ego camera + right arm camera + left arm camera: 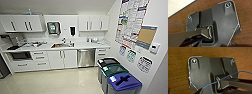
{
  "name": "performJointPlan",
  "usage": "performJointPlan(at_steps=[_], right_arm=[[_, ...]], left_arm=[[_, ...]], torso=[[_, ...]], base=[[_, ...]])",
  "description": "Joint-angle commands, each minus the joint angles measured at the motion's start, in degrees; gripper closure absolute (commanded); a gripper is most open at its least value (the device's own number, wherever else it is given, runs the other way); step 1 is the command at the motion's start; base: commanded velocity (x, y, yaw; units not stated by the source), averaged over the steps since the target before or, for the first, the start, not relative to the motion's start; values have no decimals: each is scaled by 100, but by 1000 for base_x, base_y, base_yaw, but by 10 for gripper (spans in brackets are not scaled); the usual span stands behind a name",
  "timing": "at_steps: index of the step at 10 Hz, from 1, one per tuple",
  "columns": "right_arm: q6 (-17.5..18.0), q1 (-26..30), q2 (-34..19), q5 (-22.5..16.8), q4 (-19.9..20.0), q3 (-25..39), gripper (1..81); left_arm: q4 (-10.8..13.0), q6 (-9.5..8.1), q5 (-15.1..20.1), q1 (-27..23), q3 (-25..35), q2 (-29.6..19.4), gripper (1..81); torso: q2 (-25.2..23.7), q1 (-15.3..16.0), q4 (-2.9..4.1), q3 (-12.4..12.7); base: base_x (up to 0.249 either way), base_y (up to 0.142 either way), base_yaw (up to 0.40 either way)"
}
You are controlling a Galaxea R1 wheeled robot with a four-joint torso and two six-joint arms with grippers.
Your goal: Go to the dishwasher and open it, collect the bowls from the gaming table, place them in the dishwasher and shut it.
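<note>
Facing kitchenette, dishwasher shut

Standing under the white counter (82, 46), right of the sink (61, 45), is the dishwasher (86, 57), steel door closed. Three bins (117, 77) line the right wall. Gripper state: cannot tell; wrist views offer brown wood, possibly a door.

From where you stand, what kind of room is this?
Most likely an office kitchenette: a counter with a sink, white cabinets, a steel-fronted dishwasher, and sorting bins along the wall.

A brown wooden surface (245, 37) meets pale floor (176, 6).
</note>
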Motion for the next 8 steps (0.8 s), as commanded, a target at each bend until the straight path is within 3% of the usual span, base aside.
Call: performJointPlan(at_steps=[1, 3, 8], right_arm=[[-33, 215, -104, -301, -114, 75, 10], [-25, 215, -104, -301, -114, 67, 10], [-25, 215, -104, -301, -114, 67, 10]], left_arm=[[7, 46, 342, -297, 44, -135, 10], [7, 45, 342, -297, 44, -135, 10], [7, 37, 342, -297, 44, -126, 10]], torso=[[0, 0, 0, 0], [0, 0, 0, 0], [0, 0, 0, 0]], base=[[117, 0, 0], [117, 0, 0], [114, 66, 0]])
